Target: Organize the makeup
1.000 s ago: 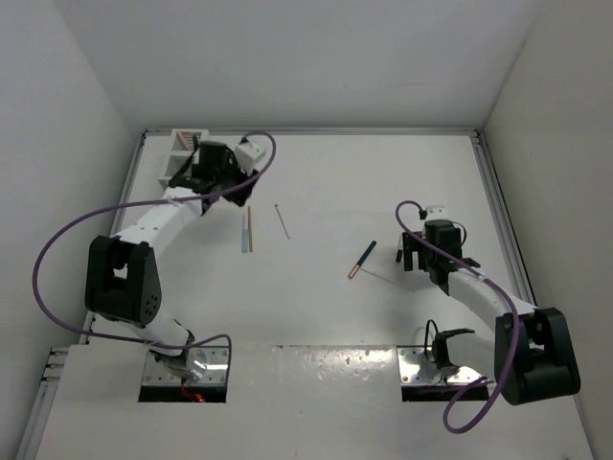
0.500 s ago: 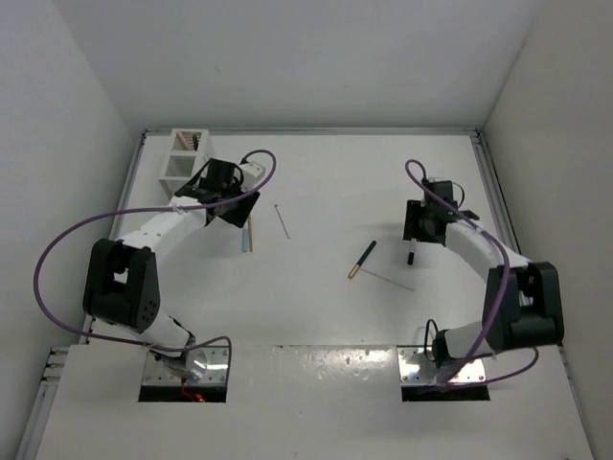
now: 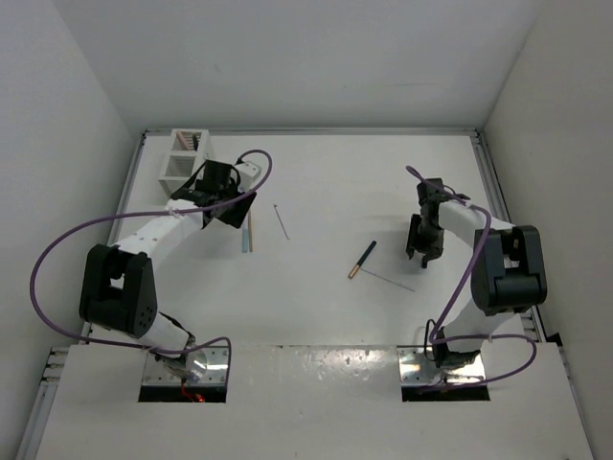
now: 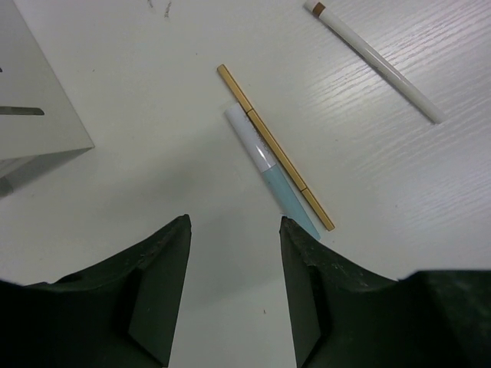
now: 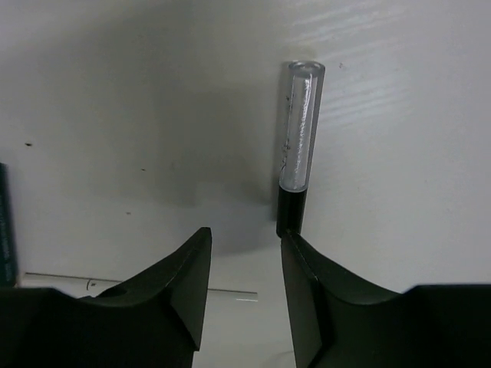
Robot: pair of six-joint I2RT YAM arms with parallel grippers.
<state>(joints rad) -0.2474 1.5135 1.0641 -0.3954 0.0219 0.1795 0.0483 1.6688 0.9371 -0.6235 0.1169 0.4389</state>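
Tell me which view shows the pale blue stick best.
Left wrist: the pale blue stick lies close up, against the tan stick. Top external shows only a thin sliver of it; right wrist does not show it.

A white slotted rack (image 3: 182,157) stands at the far left corner of the white desk (image 3: 326,172), its compartments open upward. In the left wrist view, the rack's plain side wall (image 4: 31,92) shows at the left, resting on the desk. A metal rail (image 3: 306,131) runs along the far edge, and others run along the left and right edges. White walls (image 3: 287,57) rise behind them. A white panel (image 3: 316,383) along the near edge has two cut-outs showing metal plates (image 3: 182,369).
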